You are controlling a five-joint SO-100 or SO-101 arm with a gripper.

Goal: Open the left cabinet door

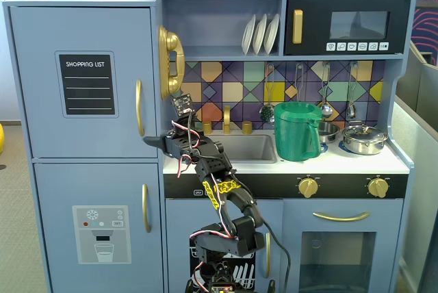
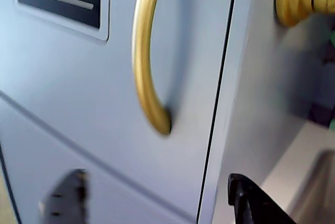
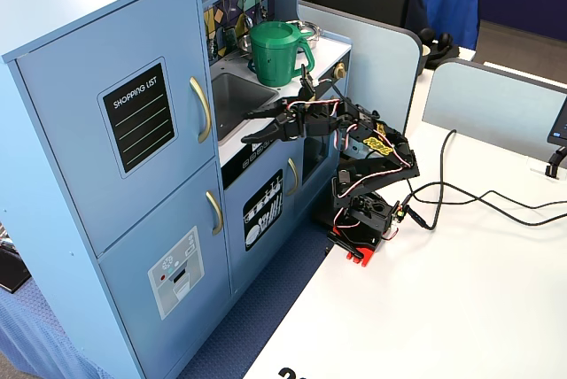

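Left cabinet door (image 1: 82, 81) closed, parted gripper (image 3: 257, 127) near its gold handle (image 1: 139, 107)

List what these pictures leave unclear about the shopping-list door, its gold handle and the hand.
- The left cabinet door: shut in every view, so its inside is hidden.
- Gold handle: its top is cut off by the wrist view's upper edge.
- Hand: open, short of the handle in a fixed view; the wrist view shows only two dark blurred fingertips at the bottom edge.
- Chalkboard panel: line details too small to read.
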